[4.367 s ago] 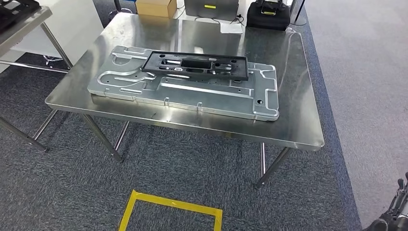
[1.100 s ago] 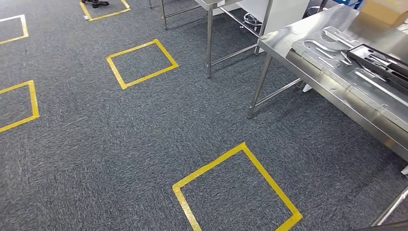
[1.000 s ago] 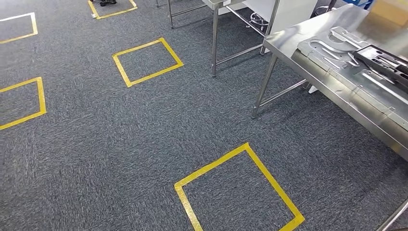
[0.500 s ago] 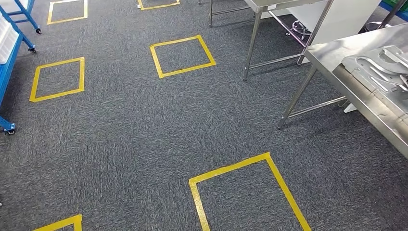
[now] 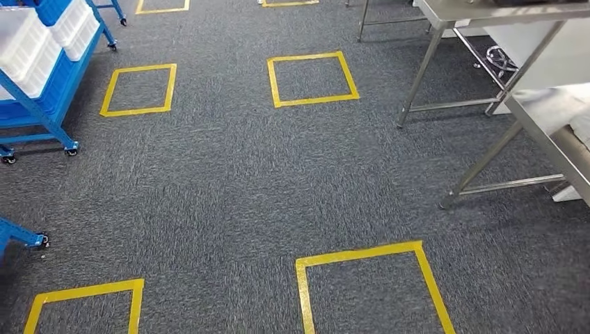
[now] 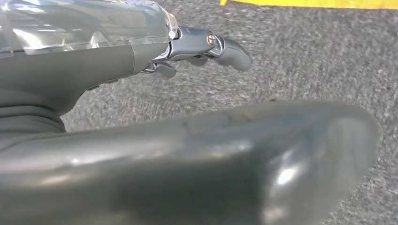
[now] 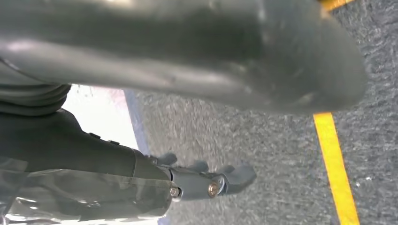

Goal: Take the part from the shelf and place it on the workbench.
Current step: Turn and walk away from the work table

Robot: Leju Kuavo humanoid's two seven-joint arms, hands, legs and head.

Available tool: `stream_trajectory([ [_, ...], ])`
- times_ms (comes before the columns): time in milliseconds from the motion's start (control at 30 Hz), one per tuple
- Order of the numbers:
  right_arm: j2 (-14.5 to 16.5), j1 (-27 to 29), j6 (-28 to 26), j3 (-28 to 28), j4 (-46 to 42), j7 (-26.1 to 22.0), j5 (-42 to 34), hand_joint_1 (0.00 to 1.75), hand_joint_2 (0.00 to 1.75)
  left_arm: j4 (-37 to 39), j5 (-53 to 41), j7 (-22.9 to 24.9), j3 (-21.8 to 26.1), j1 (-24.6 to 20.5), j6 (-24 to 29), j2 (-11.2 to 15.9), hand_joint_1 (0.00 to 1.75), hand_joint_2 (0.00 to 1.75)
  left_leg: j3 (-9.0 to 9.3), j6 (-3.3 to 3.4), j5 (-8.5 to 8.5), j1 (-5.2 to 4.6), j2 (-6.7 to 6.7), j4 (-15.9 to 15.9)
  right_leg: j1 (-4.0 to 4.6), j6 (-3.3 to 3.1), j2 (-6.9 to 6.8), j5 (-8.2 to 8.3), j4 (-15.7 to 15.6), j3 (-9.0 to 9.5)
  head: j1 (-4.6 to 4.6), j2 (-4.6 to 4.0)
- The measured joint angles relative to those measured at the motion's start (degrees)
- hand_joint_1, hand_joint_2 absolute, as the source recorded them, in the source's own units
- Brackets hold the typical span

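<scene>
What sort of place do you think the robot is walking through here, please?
Probably an industrial workshop or robot test floor: yellow taped squares mark stations on the grey carpet, steel workbenches stand at the right, and a blue wheeled shelf holds white bins.

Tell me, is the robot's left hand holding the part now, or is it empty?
Empty. The left hand hangs over the carpet, fingers extended, nothing in them.

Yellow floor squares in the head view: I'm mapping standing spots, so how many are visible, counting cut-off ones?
6. Two whole: mid-left and centre. Four cut off: two at the top edge, two at the bottom. More may lie outside the frame.
</scene>
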Motion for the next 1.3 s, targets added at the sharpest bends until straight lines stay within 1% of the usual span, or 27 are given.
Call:
stream_trajectory([
  [33,0.02,-0.07,-0.03,-0.01,0.00,0.04,0.03,0.00,0.00,0.00,-0.02,0.00,-0.01,0.08,-0.02,0.03,0.00,0.00,-0.23,-0.37,0.08,0.18,-0.47,-0.04,-0.04,-0.29,-0.92,0.09,-0.25,0.11,0.02,0.00],
  [67,0.03,-0.10,-0.04,-0.01,0.00,0.09,0.05,0.00,0.00,0.00,-0.03,0.00,-0.01,0.20,-0.03,0.05,0.00,0.00,-0.48,-0.64,-0.12,0.13,0.25,0.30,-0.11,-0.65,-1.80,0.22,-0.71,0.41,-0.01,0.00],
  [100,0.05,-0.07,-0.05,-0.02,0.00,0.11,0.07,0.00,0.00,0.00,-0.06,0.00,-0.01,0.27,-0.03,0.08,0.00,0.00,-1.09,-0.82,-0.85,0.05,1.74,1.47,-0.21,-1.02,-2.77,0.36,-1.19,0.76,-0.05,0.00],
  [167,0.07,0.10,-0.05,-0.02,0.00,0.14,0.13,0.00,0.00,0.00,-0.13,0.00,0.00,0.18,-0.06,0.09,0.00,0.00,-3.96,-1.15,-3.93,-0.02,5.57,7.22,-0.11,-1.54,-4.84,0.41,-1.76,1.28,-0.12,0.00],
  [233,0.07,0.18,-0.05,-0.02,0.00,0.18,0.17,0.00,0.00,0.00,-0.21,0.00,0.00,0.07,-0.10,0.04,0.00,0.00,-7.69,-1.62,-6.72,0.34,6.87,14.43,0.09,-1.67,-6.93,0.18,-1.79,1.43,-0.12,0.00],
  [267,0.06,0.14,-0.05,-0.02,0.00,0.19,0.19,0.00,0.00,0.00,-0.24,0.00,-0.01,0.11,-0.12,0.02,0.00,0.00,-8.49,-1.86,-6.76,0.55,7.07,15.97,0.12,-1.61,-7.85,0.02,-1.79,1.54,-0.13,0.00],
  [300,0.05,0.07,-0.03,-0.02,0.00,0.20,0.24,0.00,0.00,0.00,-0.26,0.00,-0.01,0.20,-0.12,0.01,0.00,0.00,-8.14,-2.09,-5.73,0.78,7.29,15.33,0.10,-1.46,-8.68,-0.19,-1.76,1.73,-0.13,0.00],
  [333,0.05,0.01,0.00,-0.02,0.00,0.20,0.30,0.00,0.00,0.00,-0.28,0.00,0.00,0.26,-0.12,0.02,0.00,0.00,-6.62,-2.28,-3.87,1.00,7.73,12.48,0.04,-1.22,-9.40,-0.45,-1.71,2.00,-0.13,0.00],
  [400,0.01,-0.05,0.07,-0.03,-0.01,0.22,0.42,0.00,0.00,0.00,-0.32,-0.01,0.01,0.21,-0.13,0.01,0.00,0.00,-2.61,-2.47,-0.63,1.09,9.93,4.75,0.08,-0.44,-10.68,-1.21,-1.32,2.54,-0.14,0.00],
  [467,-0.07,-0.12,0.11,-0.03,-0.02,0.23,0.50,0.00,0.00,0.00,-0.33,-0.02,0.00,0.12,-0.15,-0.05,0.00,0.00,-0.77,-1.92,0.14,0.75,11.09,1.14,0.30,0.39,-11.64,-1.81,-0.99,2.85,0.10,0.00],
  [533,-0.10,-0.44,0.12,-0.02,-0.02,0.23,0.57,0.00,0.00,0.00,-0.33,-0.02,0.00,0.25,-0.18,-0.01,0.00,0.00,-0.94,-0.94,0.00,0.39,10.08,1.11,0.23,1.03,-12.40,-1.99,-1.06,3.05,0.42,0.00],
  [567,-0.09,-0.60,0.12,-0.02,-0.02,0.25,0.60,0.00,0.00,0.00,-0.33,-0.03,0.00,0.34,-0.19,0.03,0.00,0.00,-0.95,-0.56,0.06,0.32,9.57,0.95,0.02,1.34,-12.14,-2.31,-0.88,3.12,0.53,0.00],
  [633,-0.08,-0.70,0.11,-0.02,-0.02,0.26,0.71,0.00,0.00,0.00,-0.37,-0.03,0.01,0.37,-0.20,0.08,0.00,0.00,-0.78,0.22,0.19,0.32,8.49,0.59,-0.34,1.65,-9.69,-4.60,2.29,1.76,0.66,0.00],
  [700,-0.08,-0.57,0.10,-0.04,-0.01,0.27,0.92,0.00,0.00,0.00,-0.45,-0.03,0.02,0.21,-0.24,0.09,0.00,0.00,-0.65,0.69,0.17,0.14,7.35,0.48,-0.31,1.46,-6.95,-8.28,9.97,-2.21,0.81,0.00],
  [733,-0.08,-0.53,0.08,-0.06,-0.01,0.28,1.02,0.00,0.00,0.00,-0.49,-0.03,0.02,0.13,-0.26,0.10,0.00,0.00,-0.59,0.86,0.13,-0.06,6.65,0.49,-0.17,1.26,-6.52,-9.46,13.88,-4.46,0.86,0.00],
  [767,-0.08,-0.50,0.07,-0.11,0.00,0.28,1.11,0.00,0.00,0.00,-0.52,-0.03,0.02,0.09,-0.27,0.09,0.00,0.00,-0.47,1.01,0.07,-0.30,5.86,0.49,0.05,0.95,-6.32,-9.57,16.29,-6.10,0.89,0.00],
  [800,-0.08,-0.49,0.05,-0.20,0.00,0.28,1.17,0.00,0.00,0.00,-0.54,-0.03,0.02,0.09,-0.29,0.09,0.00,0.00,-0.27,1.15,0.00,-0.53,5.03,0.49,0.31,0.51,-6.14,-8.47,16.53,-6.75,0.89,0.00],
  [833,-0.08,-0.49,0.03,-0.29,0.00,0.28,1.23,0.00,0.00,0.00,-0.56,-0.03,0.02,0.09,-0.29,0.06,0.00,0.00,0.00,1.27,-0.08,-0.72,4.14,0.49,0.67,-0.07,-5.72,-6.18,14.30,-6.25,0.89,0.00],
  [867,-0.10,-0.46,0.01,-0.40,0.00,0.28,1.30,0.00,0.00,0.00,-0.57,-0.02,0.02,0.09,-0.29,0.02,0.00,0.00,0.26,1.34,-0.15,-0.83,3.29,0.48,1.08,-0.68,-4.83,-3.34,10.41,-4.90,0.89,0.00],
  [900,-0.18,-0.44,-0.02,-0.51,0.00,0.28,1.34,0.00,0.00,0.00,-0.60,-0.02,0.02,0.07,-0.30,-0.10,0.00,0.00,0.41,1.36,-0.20,-0.87,2.50,0.47,1.39,-1.30,-3.16,-1.10,6.40,-3.38,0.86,0.00],
  [933,-0.26,-0.41,-0.05,-0.61,0.00,0.28,1.38,0.00,0.00,0.00,-0.66,-0.02,0.02,-0.01,-0.31,-0.21,0.00,0.00,0.43,1.31,-0.23,-0.88,1.75,0.49,1.59,-1.72,-1.66,0.51,3.06,-2.16,0.84,0.00],
  [1000,-0.41,-0.47,-0.09,-0.77,0.00,0.31,1.43,0.00,0.00,0.00,-0.78,-0.01,0.03,-0.08,-0.32,-0.39,0.00,0.00,0.15,0.96,-0.16,-0.69,0.37,0.42,1.72,-2.03,-0.21,1.15,0.48,-1.25,0.93,0.00],
  [1067,-0.39,-0.65,-0.09,-0.84,0.00,0.36,1.45,0.00,0.00,0.00,-0.80,0.00,0.04,0.10,-0.31,-0.36,0.00,0.00,-0.09,0.45,-0.04,-0.65,-0.53,0.27,1.57,-2.04,-1.58,1.38,-0.27,-0.95,1.07,0.00],
  [1133,-0.36,-0.65,-0.09,-0.89,0.00,0.40,1.45,0.00,0.00,0.00,-0.77,0.00,0.04,0.27,-0.28,-0.28,0.00,0.00,-0.78,-0.08,-1.30,-1.01,2.13,1.81,1.20,-2.30,-3.26,1.73,-1.39,-0.28,0.97,0.00],
  [1200,-0.34,-0.40,-0.09,-0.93,0.00,0.43,1.45,0.00,0.00,0.00,-0.75,0.00,0.04,0.12,-0.27,-0.25,0.00,0.00,-3.46,-0.73,-4.88,-0.96,5.96,7.67,1.11,-2.58,-5.23,1.78,-1.98,0.18,0.87,0.00],
  [1267,-0.34,-0.26,-0.08,-0.97,0.00,0.45,1.45,0.00,0.00,0.00,-0.75,0.00,0.04,-0.02,-0.27,-0.25,0.00,0.00,-6.84,-1.47,-7.84,-0.40,7.02,14.67,1.11,-2.65,-7.29,1.59,-1.94,0.22,0.86,0.00],
  [1300,-0.34,-0.27,-0.07,-0.98,0.00,0.45,1.45,0.00,0.00,0.00,-0.75,0.00,0.04,0.02,-0.27,-0.25,0.00,0.00,-7.35,-1.82,-7.81,-0.13,7.17,15.83,1.04,-2.56,-8.19,1.47,-1.88,0.24,0.86,0.00],
])
